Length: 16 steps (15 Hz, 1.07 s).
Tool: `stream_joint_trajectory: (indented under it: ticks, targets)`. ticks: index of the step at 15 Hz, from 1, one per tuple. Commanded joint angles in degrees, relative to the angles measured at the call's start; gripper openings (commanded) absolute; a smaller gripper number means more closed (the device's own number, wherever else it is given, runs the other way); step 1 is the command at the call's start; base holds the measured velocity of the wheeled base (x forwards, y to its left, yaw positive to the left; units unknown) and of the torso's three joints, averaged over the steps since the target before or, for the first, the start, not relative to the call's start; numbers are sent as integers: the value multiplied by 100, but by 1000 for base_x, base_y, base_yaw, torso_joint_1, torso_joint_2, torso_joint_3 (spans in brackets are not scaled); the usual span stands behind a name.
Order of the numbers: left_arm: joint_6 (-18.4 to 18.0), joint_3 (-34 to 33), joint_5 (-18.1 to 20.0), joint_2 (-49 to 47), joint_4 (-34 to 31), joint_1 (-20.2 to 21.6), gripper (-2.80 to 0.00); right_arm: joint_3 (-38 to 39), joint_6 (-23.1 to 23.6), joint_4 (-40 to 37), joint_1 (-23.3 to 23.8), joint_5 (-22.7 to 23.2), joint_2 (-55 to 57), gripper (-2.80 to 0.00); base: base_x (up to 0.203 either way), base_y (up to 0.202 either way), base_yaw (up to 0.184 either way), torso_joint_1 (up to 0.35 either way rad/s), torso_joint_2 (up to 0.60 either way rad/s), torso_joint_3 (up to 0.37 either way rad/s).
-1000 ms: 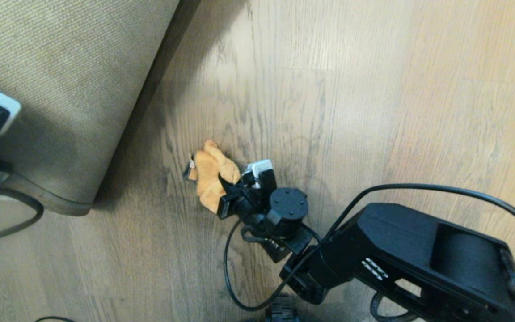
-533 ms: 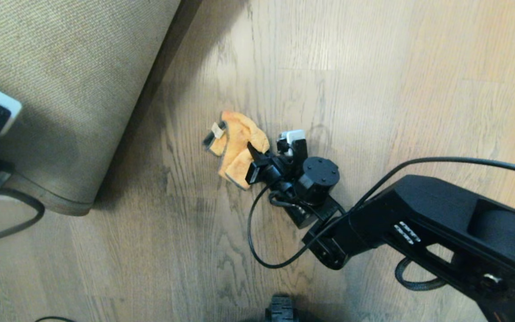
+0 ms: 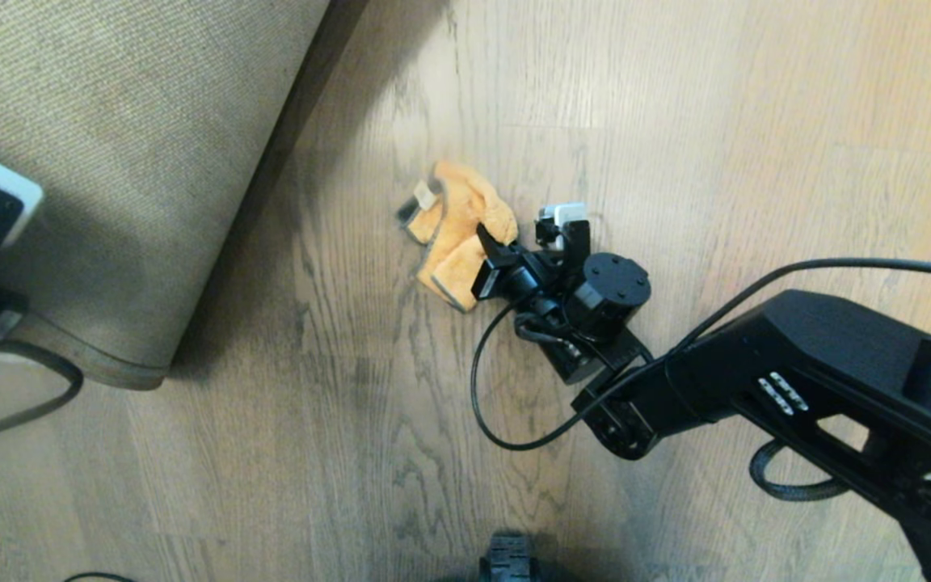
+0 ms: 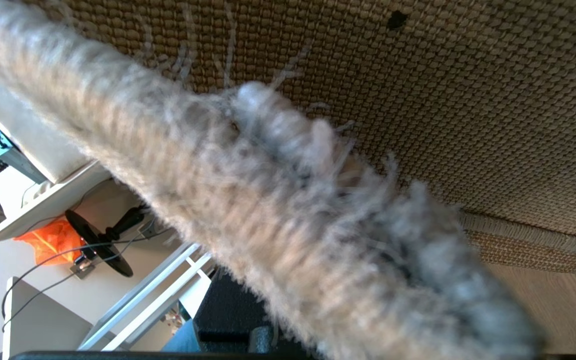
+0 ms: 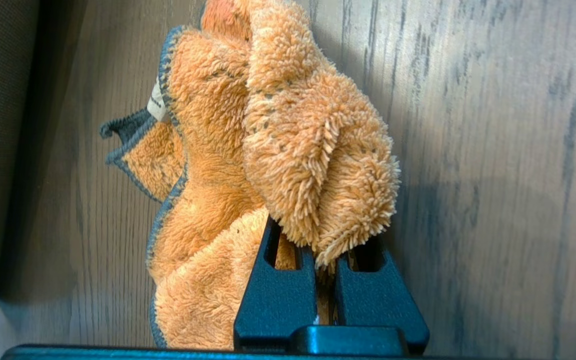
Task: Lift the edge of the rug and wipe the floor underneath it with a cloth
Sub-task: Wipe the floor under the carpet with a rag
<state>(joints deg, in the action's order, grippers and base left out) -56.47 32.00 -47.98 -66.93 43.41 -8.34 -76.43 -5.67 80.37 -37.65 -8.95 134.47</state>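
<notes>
1. My right gripper [image 3: 488, 257] was clamped shut on the cloth [image 3: 459, 230], with the plush bunched up above the two black fingers [image 5: 275, 295].
2. The cloth lay pressed on the floor [image 3: 676, 162], out in the bare wood well apart from the rug [image 3: 110, 145].
3. The rug's edge was up, tan backing showing towards the camera, its shadow falling on the planks beside it.
4. My left gripper sat at the frame's left edge against the rug; its wrist view was filled with pile and backing, so I could not tell how its fingers stood.
</notes>
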Motion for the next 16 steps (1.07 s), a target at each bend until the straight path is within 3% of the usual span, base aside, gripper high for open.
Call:
stream_joint_trajectory:
  ticks: [1,7,16]
  targets:
    - [-31,-1,-36,-13,27,-1,-280,96,-4,47,-67,-2,-6,-280,0,0,0,0,0,0]
    - [-31,8,-62,-13,27,-1,-280,586,-4,212,-632,7,-35,-280,0,0,0,0,0,0]
    - [-31,17,-62,-22,27,-10,-280,1152,-31,363,-2016,-9,18,-280,0,0,0,0,0,0]
